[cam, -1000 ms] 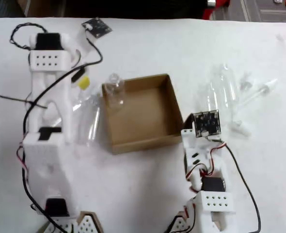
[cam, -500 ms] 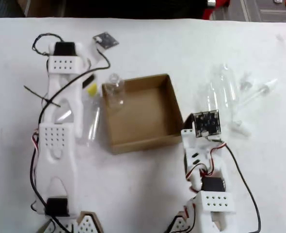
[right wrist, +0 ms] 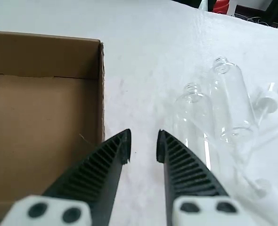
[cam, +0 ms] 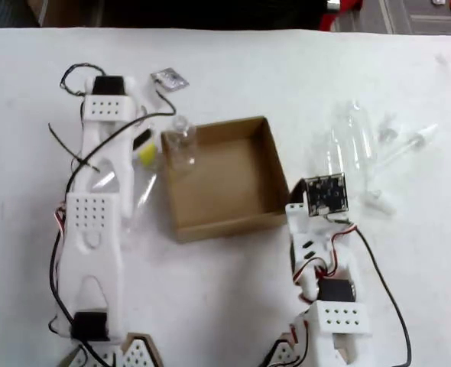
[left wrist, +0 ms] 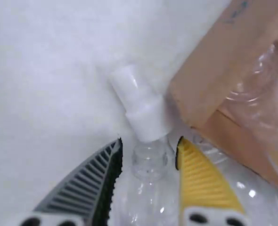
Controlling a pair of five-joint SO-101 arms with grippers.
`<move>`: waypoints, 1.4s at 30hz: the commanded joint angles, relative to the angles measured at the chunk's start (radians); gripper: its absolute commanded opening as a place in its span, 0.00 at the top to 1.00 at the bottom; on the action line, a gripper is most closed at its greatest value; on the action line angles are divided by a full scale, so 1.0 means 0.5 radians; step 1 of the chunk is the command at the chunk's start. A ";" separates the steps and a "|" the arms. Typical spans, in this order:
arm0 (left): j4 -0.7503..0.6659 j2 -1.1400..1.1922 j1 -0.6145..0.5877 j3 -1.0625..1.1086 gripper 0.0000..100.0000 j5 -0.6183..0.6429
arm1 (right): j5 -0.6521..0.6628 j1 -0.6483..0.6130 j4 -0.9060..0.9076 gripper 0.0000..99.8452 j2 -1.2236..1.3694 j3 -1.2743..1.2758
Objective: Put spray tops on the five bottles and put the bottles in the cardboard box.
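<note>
My left gripper (left wrist: 148, 143) is open around the neck of a clear bottle (left wrist: 148, 165) lying on the table, with a grey finger on one side and a yellow one on the other. A white spray top (left wrist: 139, 108) sits tilted in that bottle's mouth, beside the cardboard box (left wrist: 209, 84). In the high view this gripper (cam: 141, 145) is at the box's (cam: 233, 180) left wall. Another clear bottle (cam: 181, 141) stands in the box's far left corner. My right gripper (right wrist: 143, 141) is narrowly open and holds nothing, just right of the box (right wrist: 40, 113).
Two bare bottles (cam: 336, 157) (cam: 359, 138) lie right of the box, with loose spray tops (cam: 418, 140) (cam: 380, 202) beside them. The right arm (cam: 329, 252) rests near the front edge. Cables trail along the left arm.
My left arm has swung right and toward the box, pulling the bottle's neck with it so the bottle pivoted. The right arm has not moved.
</note>
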 commanded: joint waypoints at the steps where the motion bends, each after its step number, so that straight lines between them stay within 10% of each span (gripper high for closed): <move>1: 0.028 -0.029 0.005 -0.092 0.83 -0.012 | 0.012 0.017 -0.041 0.92 0.005 -0.025; 7: 0.028 -0.063 0.008 -0.092 0.98 -0.012 | 0.015 0.017 -0.041 0.92 0.002 -0.025; 21: 0.034 -0.299 0.008 -0.092 0.97 0.255 | 0.025 -0.038 -0.041 0.92 0.008 -0.025; 35: 0.040 -1.487 0.133 -0.006 0.97 0.872 | 0.025 -0.038 -0.035 0.92 -0.002 -0.025; 42: 0.025 -2.297 0.465 0.881 0.97 0.927 | 0.025 -0.032 -0.032 0.92 -0.002 -0.025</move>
